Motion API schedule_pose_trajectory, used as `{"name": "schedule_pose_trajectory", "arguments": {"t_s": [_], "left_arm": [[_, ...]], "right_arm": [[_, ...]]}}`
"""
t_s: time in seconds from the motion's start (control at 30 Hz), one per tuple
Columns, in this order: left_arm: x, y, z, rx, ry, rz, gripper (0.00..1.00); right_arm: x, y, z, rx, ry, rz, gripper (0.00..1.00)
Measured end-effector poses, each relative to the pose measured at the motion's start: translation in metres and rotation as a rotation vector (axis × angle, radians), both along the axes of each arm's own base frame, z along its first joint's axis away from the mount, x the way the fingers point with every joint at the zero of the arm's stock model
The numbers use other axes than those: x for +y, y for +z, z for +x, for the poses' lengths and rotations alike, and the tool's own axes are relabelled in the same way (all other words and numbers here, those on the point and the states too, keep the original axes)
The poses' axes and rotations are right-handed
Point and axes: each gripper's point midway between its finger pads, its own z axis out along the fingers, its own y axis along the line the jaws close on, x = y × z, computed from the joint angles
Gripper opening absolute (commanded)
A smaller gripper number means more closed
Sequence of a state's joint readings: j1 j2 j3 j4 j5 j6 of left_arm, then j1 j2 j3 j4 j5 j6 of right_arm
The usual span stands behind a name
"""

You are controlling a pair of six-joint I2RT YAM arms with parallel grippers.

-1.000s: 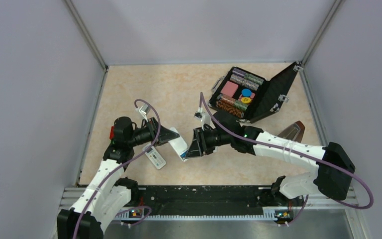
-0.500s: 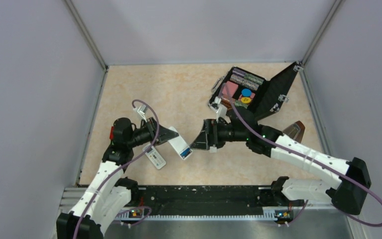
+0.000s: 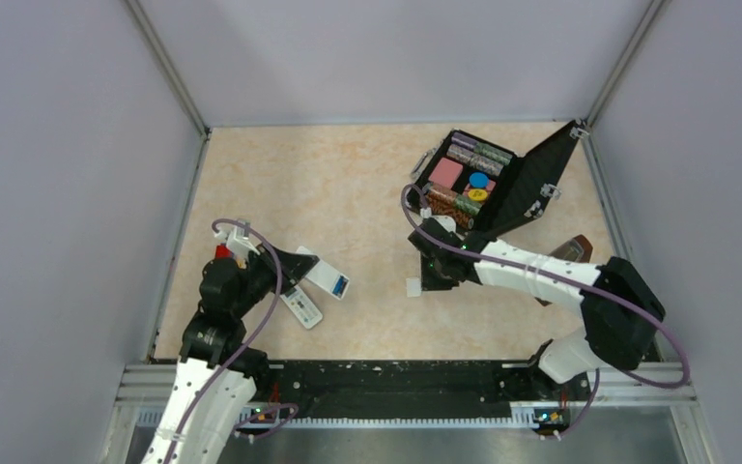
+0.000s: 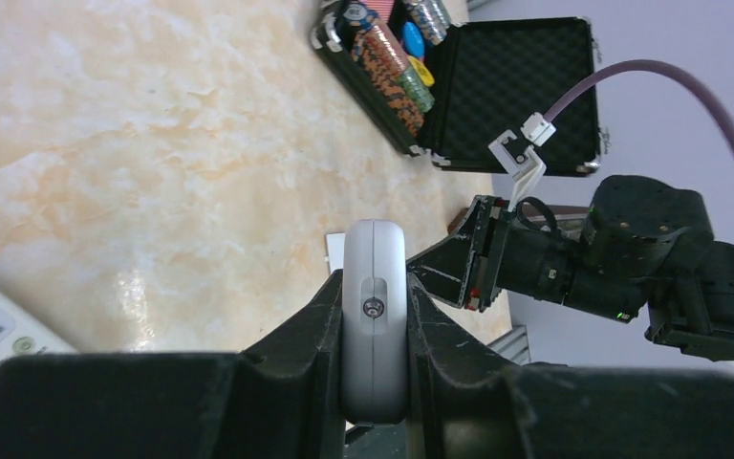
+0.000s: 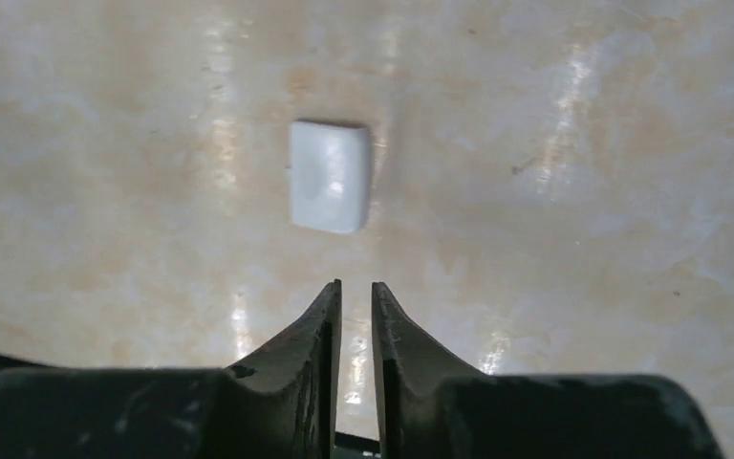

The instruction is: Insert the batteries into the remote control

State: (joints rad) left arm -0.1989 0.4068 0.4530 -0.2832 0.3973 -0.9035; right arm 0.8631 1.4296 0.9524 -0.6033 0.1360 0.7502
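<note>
Left gripper [image 4: 375, 283] is pinching the remote control [image 4: 375, 330] across its thin edges. In the left wrist view we see it end-on, wedged tight between both fingers. From the top view the remote control [image 3: 326, 279] sticks out of the left gripper [image 3: 305, 267] toward the table's middle, held off the tabletop [image 3: 328, 184]. We see a blue spot [image 3: 340, 285] at its outer end, too small to resolve.

Right gripper [image 5: 356, 285] has its fingers almost pressed together, with only a thin slit between them and nothing in it. It points down at the tabletop [image 5: 583, 143]. A small white rectangular piece [image 5: 330, 188] lies flat just ahead of the tips, not touching them. In the top view the same piece [image 3: 413, 287] sits just beside the right gripper [image 3: 432, 280], well apart from the remote control.

A second remote [image 3: 301, 307] lies on the table just under the left gripper, near side. An open black case [image 3: 541, 179] with coloured chips stands at the far right, lid tilted back.
</note>
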Motion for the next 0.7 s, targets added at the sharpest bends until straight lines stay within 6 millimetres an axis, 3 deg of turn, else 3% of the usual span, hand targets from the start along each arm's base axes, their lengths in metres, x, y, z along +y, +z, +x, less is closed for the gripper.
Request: {"name": "schedule_pose_trajectory", "arguments": {"t_s": [0.13, 0.27, 0.5, 0.7], "left_arm": [[0.006, -0.011, 0.000, 0.040, 0.035, 0.024, 0.00], [0.008, -0.017, -0.001, 0.059, 0.044, 0.035, 0.00], [0.008, -0.020, -0.001, 0.066, 0.043, 0.039, 0.00], [0.008, -0.024, -0.001, 0.073, 0.045, 0.042, 0.00]], "right_arm": [[-0.024, -0.028, 0.004, 0.018, -0.068, -0.158, 0.10], [-0.031, -0.041, 0.010, 0.021, -0.088, -0.233, 0.09], [-0.017, -0.062, 0.017, 0.058, -0.051, -0.263, 0.08], [0.005, -0.058, 0.022, 0.051, -0.011, -0.174, 0.11]]}}
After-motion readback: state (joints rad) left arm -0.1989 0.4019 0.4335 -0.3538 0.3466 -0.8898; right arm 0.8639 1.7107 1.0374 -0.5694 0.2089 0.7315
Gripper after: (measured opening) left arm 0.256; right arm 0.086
